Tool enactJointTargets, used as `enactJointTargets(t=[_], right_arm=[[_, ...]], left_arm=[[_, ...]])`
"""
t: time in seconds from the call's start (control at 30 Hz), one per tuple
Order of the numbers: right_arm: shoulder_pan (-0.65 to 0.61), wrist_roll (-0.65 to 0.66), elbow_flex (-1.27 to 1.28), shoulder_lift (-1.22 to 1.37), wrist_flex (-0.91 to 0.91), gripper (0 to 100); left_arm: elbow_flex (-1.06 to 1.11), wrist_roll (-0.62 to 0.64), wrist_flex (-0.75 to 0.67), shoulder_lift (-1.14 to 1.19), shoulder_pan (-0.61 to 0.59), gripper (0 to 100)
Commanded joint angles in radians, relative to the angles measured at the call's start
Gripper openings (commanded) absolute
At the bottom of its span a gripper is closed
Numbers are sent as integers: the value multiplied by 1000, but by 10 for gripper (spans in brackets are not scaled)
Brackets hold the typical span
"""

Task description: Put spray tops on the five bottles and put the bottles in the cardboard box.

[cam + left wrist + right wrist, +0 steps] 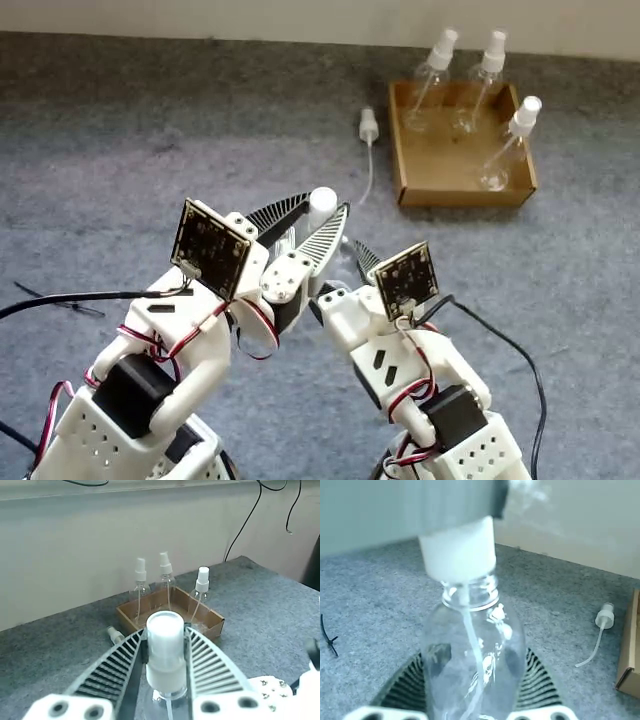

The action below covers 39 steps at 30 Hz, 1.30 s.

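A: What lies around them?
B: A brown cardboard box (465, 195) stands well beyond the arms, with three clear bottles with white spray tops (505, 150) upright inside. A loose white spray top with a thin tube (368, 125) lies beside it on the grey felted table (150, 150).
A: The grippers?
B: The left gripper (165, 632) clamps a white cylindrical spray top (165, 652) at the neck of a clear rounded plastic bottle (470, 625). The right gripper (475, 655), with ribbed fingers, grasps the bottle's body.
A: The right wrist view?
B: Its tube hangs inside.
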Motion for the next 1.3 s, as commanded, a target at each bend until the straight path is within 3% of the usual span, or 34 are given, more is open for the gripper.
enactJointTargets(t=[0.0,0.3,0.67,0.8,0.9,1.1,1.27], right_arm=[[16,0,-22,-7,-35,5],[21,6,-7,-191,-41,5],[24,6,-8,-262,-35,5],[24,6,-7,-259,-35,5],[24,6,-2,-259,-35,5],[25,6,-1,-259,-36,5],[27,6,2,-257,-36,5]], left_arm=[[-33,9,-44,21,28,4],[-85,11,-54,21,45,4],[31,3,-3,21,35,5],[25,2,3,19,-16,102],[-12,-44,25,13,-50,177],[-145,-209,49,12,-50,178],[-257,-230,51,12,-50,178]])
